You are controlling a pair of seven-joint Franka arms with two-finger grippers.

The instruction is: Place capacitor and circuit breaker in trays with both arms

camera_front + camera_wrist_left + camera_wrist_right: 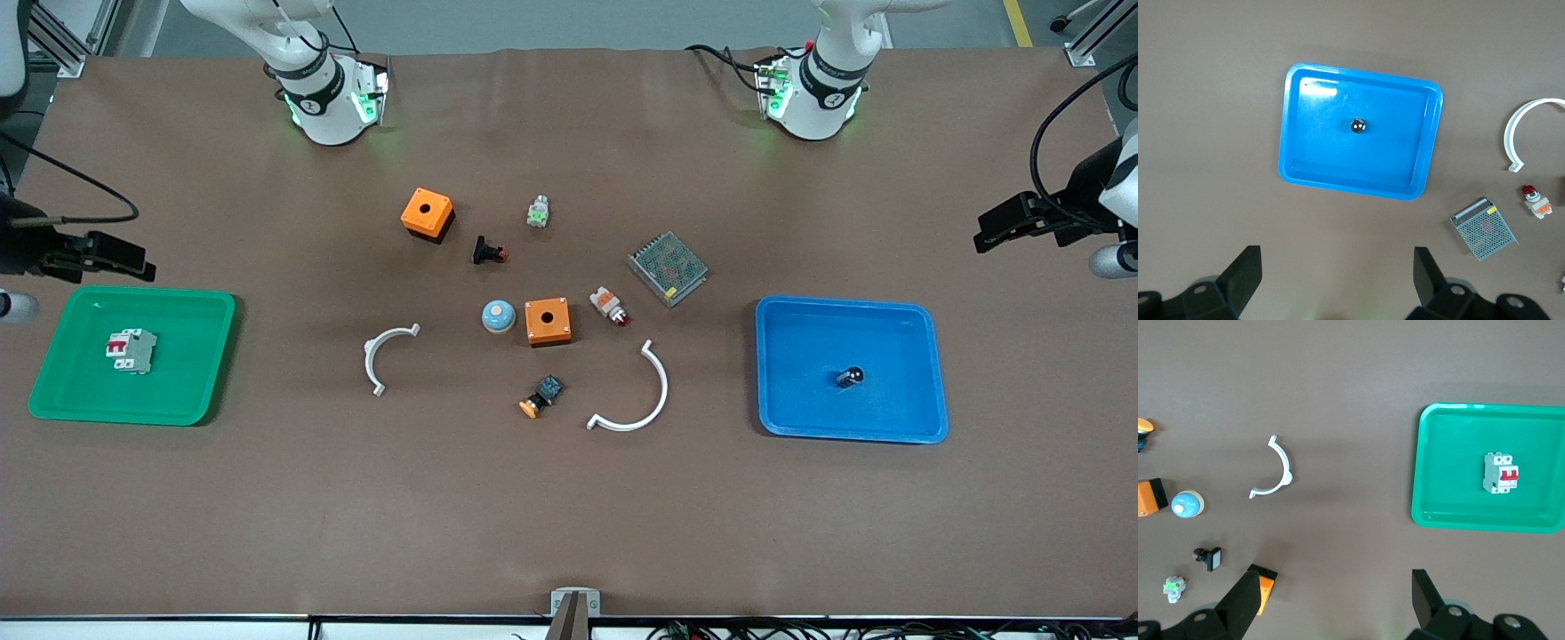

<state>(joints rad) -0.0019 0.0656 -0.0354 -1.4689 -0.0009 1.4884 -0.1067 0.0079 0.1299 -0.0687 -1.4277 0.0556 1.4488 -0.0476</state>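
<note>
The capacitor [849, 377], a tiny black cylinder with a shiny top, stands in the blue tray [782, 373] at the left arm's end of the table; it also shows in the left wrist view [1358, 125]. The circuit breaker [131, 350], white-grey with red toggles, lies in the green tray [62, 373] at the right arm's end; it also shows in the right wrist view [1500, 473]. My left gripper [1336, 280] is open and empty, high over bare table beside the blue tray. My right gripper [1336, 600] is open and empty, high over bare table beside the green tray.
In the middle of the table lie two orange boxes [428, 213] [547, 321], a blue dome button [498, 316], a mesh power supply [668, 268], two white curved clips [387, 356] [636, 396], a black push-button [487, 252] and three small parts.
</note>
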